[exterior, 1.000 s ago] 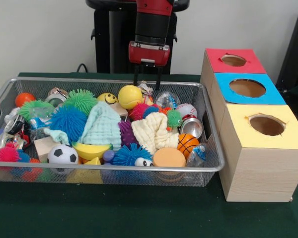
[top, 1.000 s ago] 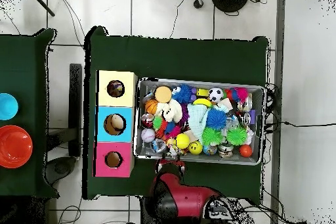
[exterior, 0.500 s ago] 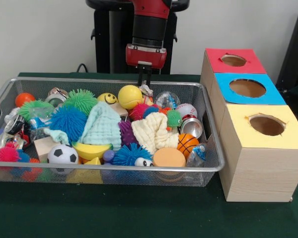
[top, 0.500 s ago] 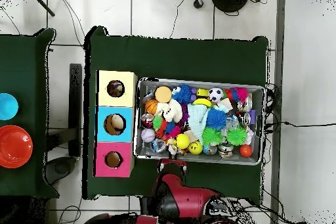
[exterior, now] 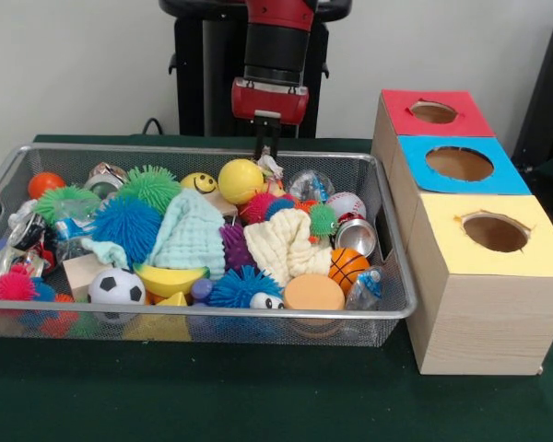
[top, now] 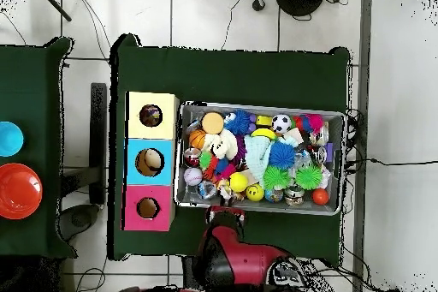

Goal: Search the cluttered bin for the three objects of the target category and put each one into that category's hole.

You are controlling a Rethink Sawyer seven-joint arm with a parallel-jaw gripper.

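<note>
A wire mesh bin (exterior: 203, 149) is piled with toys: spiky balls, a yellow ball (exterior: 241, 179), a soccer ball (exterior: 116, 286), a basketball (exterior: 348, 267), cloths and cans. My gripper (exterior: 265, 152) hangs over the bin's far rim with its fingers shut. Its tips reach the top of a crumpled white wrapper (exterior: 273, 168) beside the yellow ball, and I cannot tell whether they pinch it. From overhead, the gripper (top: 225, 214) is at the bin's (top: 259, 107) lower edge. Beside the bin stand three boxes with round holes: red (exterior: 433, 112), blue (exterior: 459, 164) and yellow (exterior: 495, 233).
The box row (top: 150, 162) sits tight against one short end of the bin on the green cloth. On a separate table to the side are an orange bowl (top: 19, 191) and a blue bowl (top: 8, 138).
The fingers, spread wide a second ago, have shut over the crumpled wrapper. The arm shifted slightly to the left in the front view.
</note>
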